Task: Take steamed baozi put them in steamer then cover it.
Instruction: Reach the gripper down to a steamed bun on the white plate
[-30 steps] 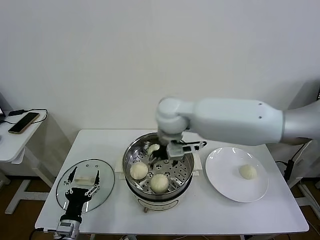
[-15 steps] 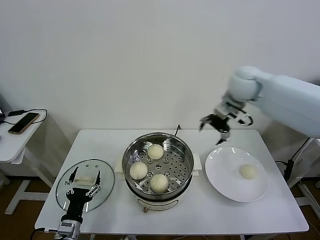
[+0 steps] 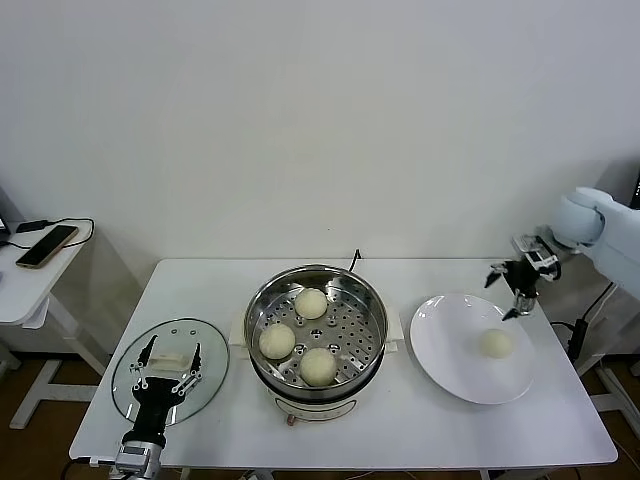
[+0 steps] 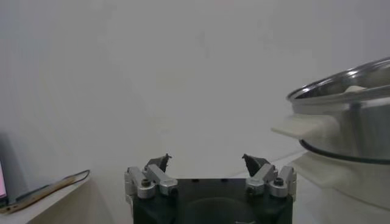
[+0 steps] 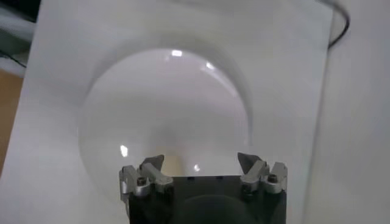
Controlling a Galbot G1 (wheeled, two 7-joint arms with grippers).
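Observation:
The steamer (image 3: 372, 300) stands mid-table with three steamed baozi on its perforated floor: one at the back (image 3: 311, 303), one at the left (image 3: 277, 341) and one at the front (image 3: 319, 366). Another baozi (image 3: 496, 343) lies on the white plate (image 3: 450, 350) to the right. My right gripper (image 3: 503, 297) hangs open and empty above the plate's far right rim; its wrist view shows the same gripper (image 5: 200, 159) over the plate (image 5: 164, 103). My left gripper (image 3: 172, 350) rests open over the glass lid (image 3: 212, 370), and in its wrist view that gripper (image 4: 206, 161) faces the back wall, with the steamer off to the right.
A side table at the far left carries a phone (image 3: 47, 245) and a cable. A black cord (image 3: 355, 260) rises behind the steamer. The white table (image 3: 420, 440) has bare surface in front of the steamer and plate.
My right arm has swung from inside the steamer out to the right, ending above the plate's far rim. The back baozi stays in the steamer. The left arm has not moved.

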